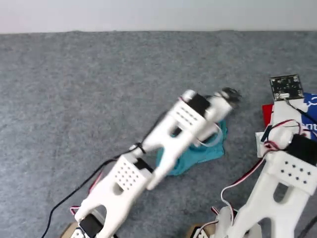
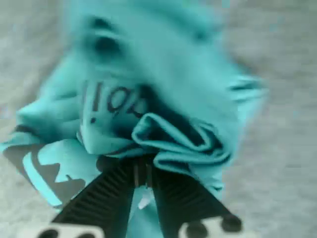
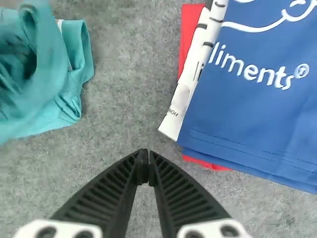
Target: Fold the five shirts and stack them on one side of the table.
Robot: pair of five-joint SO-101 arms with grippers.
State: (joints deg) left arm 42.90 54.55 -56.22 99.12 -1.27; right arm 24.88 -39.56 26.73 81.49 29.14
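A teal shirt [image 1: 198, 157] lies bunched on the grey table near the middle. My left gripper [image 2: 142, 173] is shut on a fold of this teal shirt [image 2: 148, 99], whose printed fabric is gathered up just beyond the fingertips. My right gripper [image 3: 143, 167] is shut and holds nothing, hanging over bare table between the teal shirt [image 3: 39, 89] and a stack of folded shirts. That stack has a blue shirt [image 3: 257, 89] on top, with a white one [image 3: 190, 84] and a red one [image 3: 190, 29] under it. The stack [image 1: 309, 106] sits at the table's right edge.
The left arm [image 1: 148, 168] stretches from the front left across the teal shirt. The right arm [image 1: 285, 173] stands at the front right beside the stack. Grey carpet-like table [image 1: 79, 89] spreads open to the left and back.
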